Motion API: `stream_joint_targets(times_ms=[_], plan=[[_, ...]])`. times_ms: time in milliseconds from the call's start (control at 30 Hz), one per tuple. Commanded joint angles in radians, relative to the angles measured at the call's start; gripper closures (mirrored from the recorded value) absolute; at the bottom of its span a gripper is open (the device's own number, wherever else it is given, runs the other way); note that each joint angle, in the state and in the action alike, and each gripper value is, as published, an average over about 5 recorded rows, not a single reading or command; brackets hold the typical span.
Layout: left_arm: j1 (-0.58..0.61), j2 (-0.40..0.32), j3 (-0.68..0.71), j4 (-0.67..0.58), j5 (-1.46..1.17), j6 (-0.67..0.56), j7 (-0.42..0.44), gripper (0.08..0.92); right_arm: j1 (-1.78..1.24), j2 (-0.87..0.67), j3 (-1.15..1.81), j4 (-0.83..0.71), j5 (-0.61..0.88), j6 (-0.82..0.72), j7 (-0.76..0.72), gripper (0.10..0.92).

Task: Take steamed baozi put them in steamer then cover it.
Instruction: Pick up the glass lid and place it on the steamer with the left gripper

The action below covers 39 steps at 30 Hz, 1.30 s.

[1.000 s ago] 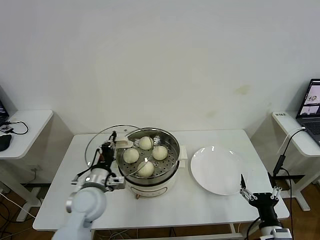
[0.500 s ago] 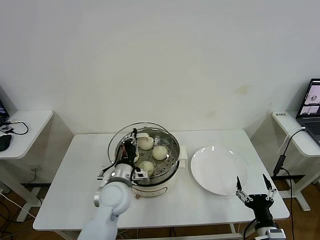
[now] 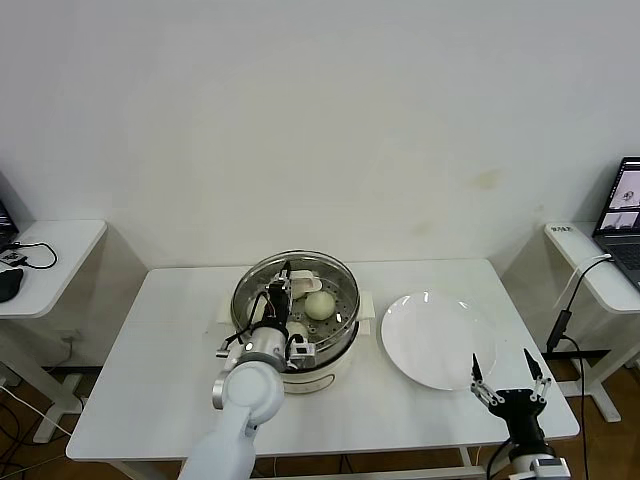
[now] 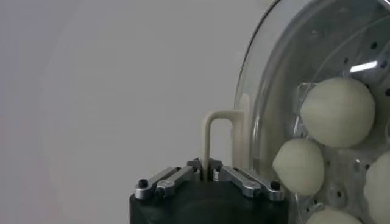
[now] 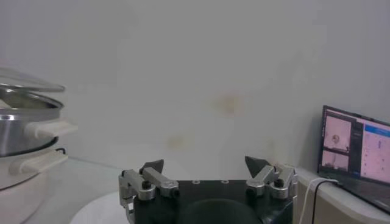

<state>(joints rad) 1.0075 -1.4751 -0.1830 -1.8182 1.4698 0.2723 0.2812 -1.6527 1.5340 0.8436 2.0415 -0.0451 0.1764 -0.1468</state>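
No brand, label or legible writing on any item I can see; the laptop (image 3: 626, 215) screen at the far right edge shows windows, but its text is too small to read.

Steamer (image 3: 312, 355): steel pot on a white base, centre of the white table (image 3: 120, 380). Its side handles show in my right wrist view, white and jutting out.

Cover (image 3: 262, 282): clear glass lid, tilted over the steamer, not seated flat. My left gripper (image 3: 284, 285) is clamped tight on the cream handle (image 4: 214, 137); the left wrist view shows the fingertips pinching the handle's post.

Steamed baozi (image 3: 319, 305): inside the steamer on the perforated tray. In the head view I make out one clearly and parts of others behind my left arm and the lid; the left wrist view shows four through the glass, two of them cut off at the frame edge.

Plate (image 3: 440, 340): white, just beside the steamer on its right side.

Right gripper (image 3: 511, 382): parked well above the table's near right edge, jaws spread wide, holding nothing.

Side desks: left one carries a black cable (image 3: 30, 252), partly cut off.
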Motion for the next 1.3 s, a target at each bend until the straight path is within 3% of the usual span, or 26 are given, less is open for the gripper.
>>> stream_joint_targets(times_ms=[33, 1300], plan=[[-0.002, -0.023, -0.001, 0.048, 0.042, -0.012, -0.006, 0.851, 0.002, -0.002, -0.001, -0.004, -0.001, 0.002, -0.001, 0.203], [0.022, -0.023, -0.013, 0.009, 0.037, -0.018, 0.008, 0.853, -0.005, 0.003, -0.016, -0.004, -0.017, 0.007, -0.004, 0.203]])
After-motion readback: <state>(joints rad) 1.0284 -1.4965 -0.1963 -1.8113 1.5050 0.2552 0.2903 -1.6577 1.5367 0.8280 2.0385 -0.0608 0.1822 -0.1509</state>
